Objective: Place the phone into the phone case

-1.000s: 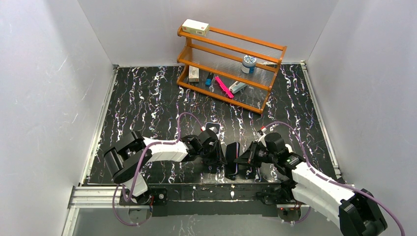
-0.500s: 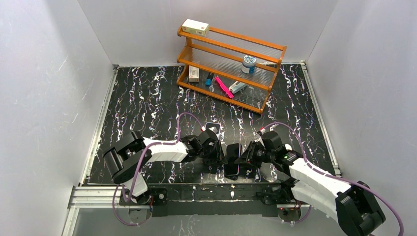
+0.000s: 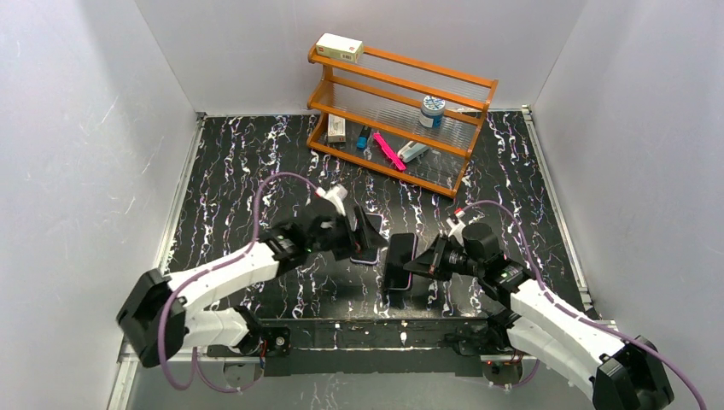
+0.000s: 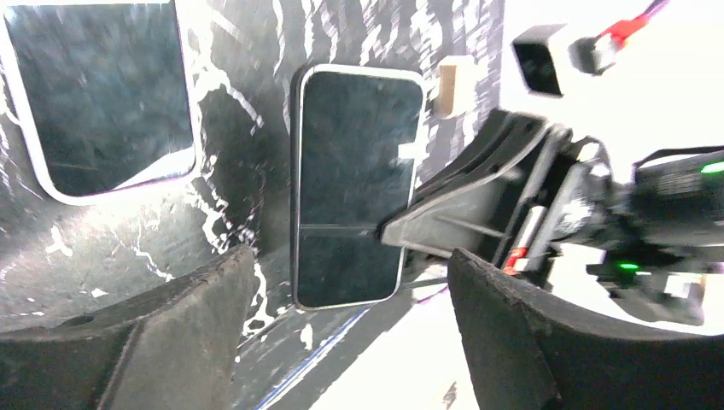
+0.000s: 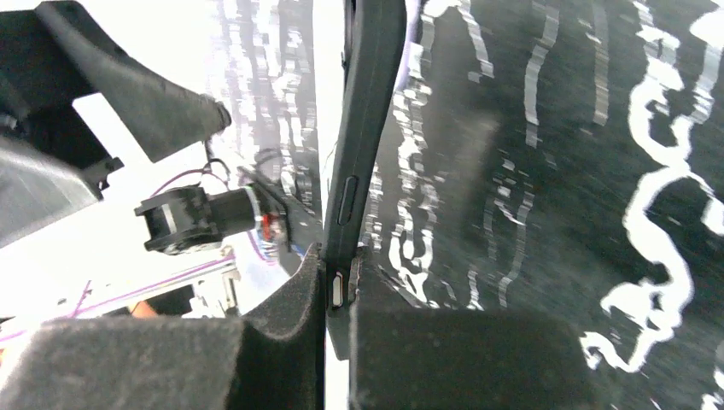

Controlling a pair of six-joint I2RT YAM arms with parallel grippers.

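**Top view:** The right claw (image 3: 416, 266) was clamped on the case (image 3: 399, 259), holding it between the two arms near the front of the table (image 3: 256, 188). The left claw (image 3: 369, 232) stood over a second phone (image 3: 367, 254) lying flat just beside the case.

**Left wrist view:** The fingers (image 4: 529, 342) were spread wide and gripped nothing. The phone (image 4: 354, 184) showed its glossy dark face within the held case.

**Right wrist view:** Both pads (image 5: 461, 359) pinched the matte case edge. Whether the phone was fully seated could not be told.

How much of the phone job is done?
Mostly done, it seems: the phone shows its glossy face while a matte case wraps its edge. In hand: the right gripper pinches them; the left gripper is open. Left: checking the fit, setting it down.
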